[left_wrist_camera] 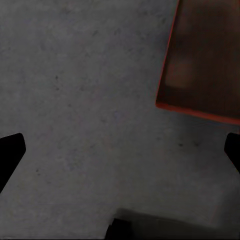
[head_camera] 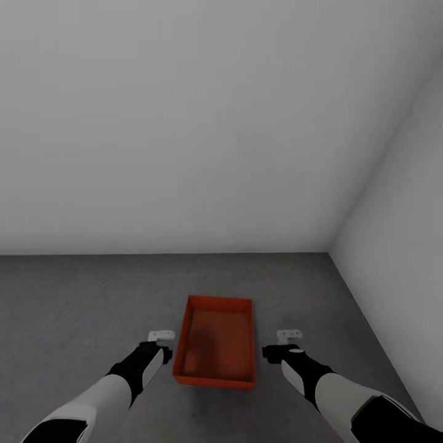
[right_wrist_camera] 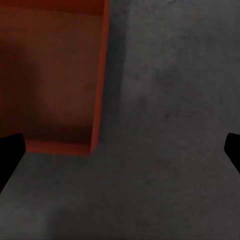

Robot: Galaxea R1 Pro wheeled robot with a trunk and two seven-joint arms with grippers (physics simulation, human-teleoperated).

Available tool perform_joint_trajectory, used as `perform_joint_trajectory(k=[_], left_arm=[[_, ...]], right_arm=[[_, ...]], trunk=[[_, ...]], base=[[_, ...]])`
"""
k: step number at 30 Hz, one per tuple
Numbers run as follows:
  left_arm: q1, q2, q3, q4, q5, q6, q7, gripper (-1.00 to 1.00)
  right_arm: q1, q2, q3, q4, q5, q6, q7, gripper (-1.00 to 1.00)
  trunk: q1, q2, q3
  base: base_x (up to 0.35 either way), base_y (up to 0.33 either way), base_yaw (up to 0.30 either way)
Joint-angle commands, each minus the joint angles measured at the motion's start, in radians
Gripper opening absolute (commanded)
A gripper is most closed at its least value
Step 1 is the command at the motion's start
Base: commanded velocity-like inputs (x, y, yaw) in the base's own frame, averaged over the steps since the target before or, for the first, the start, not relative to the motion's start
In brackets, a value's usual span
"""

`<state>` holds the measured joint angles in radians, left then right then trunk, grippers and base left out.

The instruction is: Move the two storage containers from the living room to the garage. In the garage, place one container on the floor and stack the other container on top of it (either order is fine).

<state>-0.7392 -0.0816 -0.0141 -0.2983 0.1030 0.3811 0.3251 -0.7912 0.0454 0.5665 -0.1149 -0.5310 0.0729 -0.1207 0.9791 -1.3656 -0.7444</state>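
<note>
One orange-red storage container [head_camera: 216,347] sits flat on the dark grey floor [head_camera: 80,307] of the garage, its open top up and nothing inside it. My left gripper [head_camera: 161,337] hovers just off its left side, open and holding nothing. At the container's right side my right gripper [head_camera: 289,336] is open too, and apart from it. The left wrist view has the container's corner [left_wrist_camera: 205,60] beyond the spread fingers of the left gripper [left_wrist_camera: 120,150]. In the right wrist view the container [right_wrist_camera: 50,75] lies beside the open right gripper [right_wrist_camera: 120,150].
A plain pale grey wall [head_camera: 184,123] stands straight ahead, a short way beyond the container. A second wall [head_camera: 406,246] closes in on the right and meets it in a corner. Bare floor stretches to the left.
</note>
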Motion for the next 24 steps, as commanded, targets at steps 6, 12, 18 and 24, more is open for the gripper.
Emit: perform_joint_trajectory(k=[6,12,18,24], left_arm=[[0.0,0.0,0.0,0.022,0.025,0.004,0.007,1.0],[0.0,0.0,0.0,0.025,0.049,0.004,0.007,1.0],[0.0,-0.001,0.0,0.027,0.057,0.006,0.01,1.0],[0.0,0.001,0.001,0.064,0.058,0.007,0.01,1.0]], right_arm=[[-0.001,-0.001,0.009,-0.002,-0.006,0.008,-0.002,1.0],[-0.001,-0.002,0.009,-0.001,-0.006,0.014,-0.002,1.0],[-0.001,-0.025,0.011,0.069,-0.005,0.004,0.003,1.0],[0.0,-0.028,0.012,0.097,-0.006,-0.003,0.003,1.0]], trunk=[[0.0,0.0,-0.001],[0.0,0.0,-0.001],[0.0,0.0,-0.001],[0.0,0.0,-0.001]], base=[[0.0,0.0,0.0],[0.0,0.0,0.0],[0.0,0.0,0.0],[0.0,0.0,0.0]])
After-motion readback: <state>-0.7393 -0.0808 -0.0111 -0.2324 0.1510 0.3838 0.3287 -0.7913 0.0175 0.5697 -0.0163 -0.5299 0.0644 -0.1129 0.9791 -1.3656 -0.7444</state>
